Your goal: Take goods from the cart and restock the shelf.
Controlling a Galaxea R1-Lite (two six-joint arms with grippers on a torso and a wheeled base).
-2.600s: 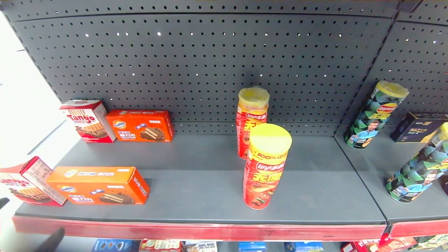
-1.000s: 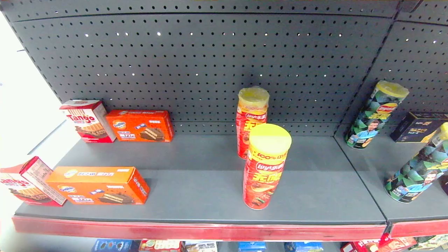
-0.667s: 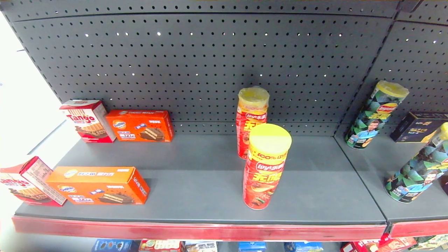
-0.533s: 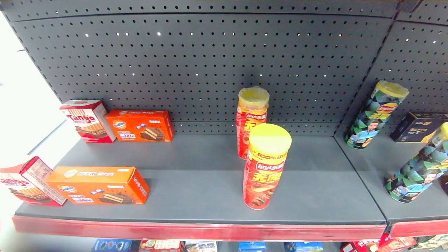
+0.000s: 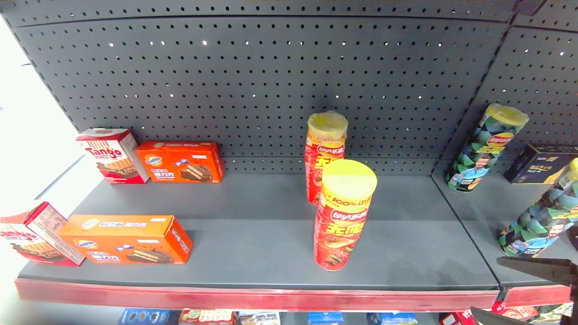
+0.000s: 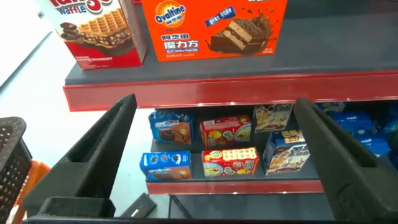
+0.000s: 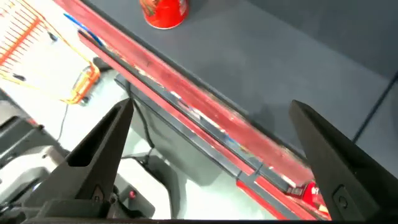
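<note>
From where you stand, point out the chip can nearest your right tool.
The front green chip can, at the shelf edge beside the right tool. The rear green chip can stands by the back panel; the red chip cans stand farther left.

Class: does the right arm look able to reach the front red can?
Probably yes: right gripper is open, and bare shelf lies between it and the front red can.

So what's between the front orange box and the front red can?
Only bare shelf separates front orange box and front red can, in the head view.
</note>
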